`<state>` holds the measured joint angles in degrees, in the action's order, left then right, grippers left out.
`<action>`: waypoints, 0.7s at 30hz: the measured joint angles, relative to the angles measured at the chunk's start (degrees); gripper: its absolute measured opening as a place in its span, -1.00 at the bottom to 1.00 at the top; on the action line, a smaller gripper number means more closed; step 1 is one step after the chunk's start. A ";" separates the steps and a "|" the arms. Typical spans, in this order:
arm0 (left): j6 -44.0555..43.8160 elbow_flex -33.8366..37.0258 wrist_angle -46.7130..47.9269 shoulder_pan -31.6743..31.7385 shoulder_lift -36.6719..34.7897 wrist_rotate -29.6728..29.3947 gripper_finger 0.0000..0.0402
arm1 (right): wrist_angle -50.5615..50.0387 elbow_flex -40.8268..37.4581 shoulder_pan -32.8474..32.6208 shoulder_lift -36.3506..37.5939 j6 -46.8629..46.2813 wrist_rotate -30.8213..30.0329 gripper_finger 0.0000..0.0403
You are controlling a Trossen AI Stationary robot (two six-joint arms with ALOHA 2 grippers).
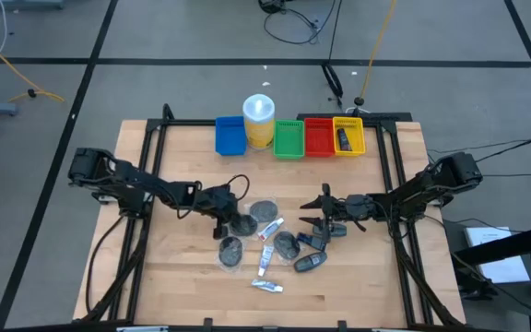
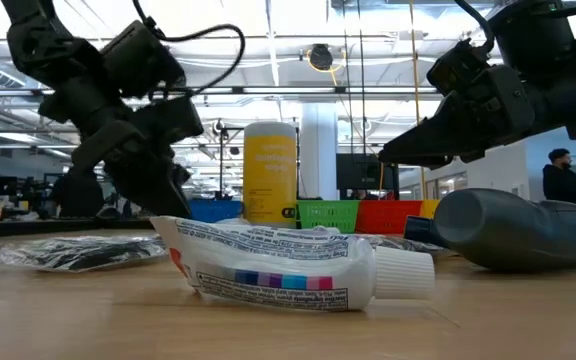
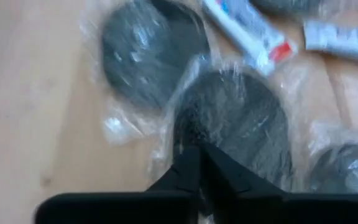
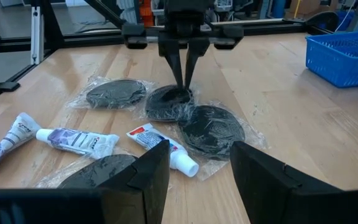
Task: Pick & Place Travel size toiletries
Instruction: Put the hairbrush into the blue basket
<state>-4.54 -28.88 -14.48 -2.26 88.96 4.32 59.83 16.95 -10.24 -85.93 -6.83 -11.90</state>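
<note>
Several flat grey discs in clear wrap [image 1: 265,210], white-silver tubes [image 1: 267,261] and dark oblong containers [image 1: 310,263] lie flat mid-table. My left gripper [image 1: 236,219] points down onto one wrapped disc [image 4: 169,99], its fingers shut together there [image 3: 191,162]. My right gripper [image 1: 319,207] hovers open just right of the pile, touching nothing. Its fingers [image 4: 154,168] frame a tube [image 4: 163,146] and another disc [image 4: 211,127] lying beyond them. The low view shows a tube [image 2: 278,265] and a dark container [image 2: 508,230] up close. My left gripper comes from above, pointing down, with its shut fingertips [image 4: 183,81] meeting the wrapped disc near its edge [image 3: 194,134]. Whether they pinch the clear wrap or only press on it, I cannot tell. The disc lies flat on the table.
Blue [image 1: 230,136], green [image 1: 289,138], red [image 1: 319,136] and yellow [image 1: 348,136] bins stand in a row at the far edge; the yellow one holds a dark item. A yellow cylinder with a white lid [image 1: 259,120] stands between blue and green. Bare wood lies toward the left and near edges.
</note>
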 joint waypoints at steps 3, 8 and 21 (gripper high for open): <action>-0.82 -0.07 -1.36 0.00 1.61 0.68 -0.97 | -0.01 0.01 0.00 0.00 -0.01 0.00 -0.21; -2.08 -0.15 -0.50 -0.04 0.82 0.17 -0.99 | -0.02 0.00 0.00 0.00 0.00 -0.02 -0.21; -7.61 -0.17 -0.68 -0.04 -9.48 -5.08 -0.98 | -0.04 0.00 0.00 0.00 -0.68 -0.15 -0.21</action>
<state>-12.15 -29.06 -15.16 -2.31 79.48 -0.75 59.79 16.95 -10.24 -85.93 -7.51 -12.05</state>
